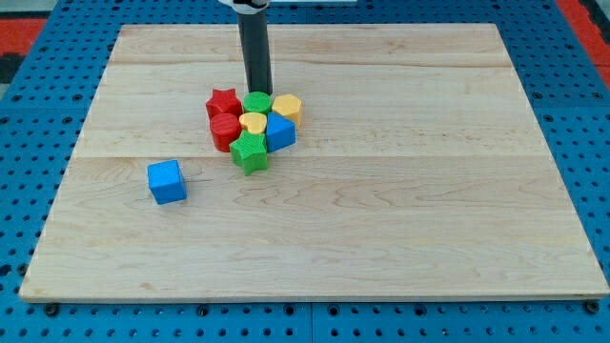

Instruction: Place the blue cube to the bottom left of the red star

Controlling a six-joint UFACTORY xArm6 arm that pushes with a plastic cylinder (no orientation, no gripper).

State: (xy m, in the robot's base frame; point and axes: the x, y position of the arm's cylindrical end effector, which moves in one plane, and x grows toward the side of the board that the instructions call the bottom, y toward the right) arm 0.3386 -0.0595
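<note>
The blue cube (167,181) sits alone on the wooden board, toward the view's left and below the cluster. The red star (223,102) is at the cluster's upper left. My tip (257,90) stands just above the cluster at the view's top, right next to the green round block (256,102) and just right of the red star. The blue cube lies well to the lower left of the red star, with a clear gap between them.
The cluster also holds a red round block (226,130), a yellow heart-like block (253,122), a yellow hexagonal block (287,108), a second blue block (280,131) and a green star (250,151). The board (429,210) rests on a blue pegboard table.
</note>
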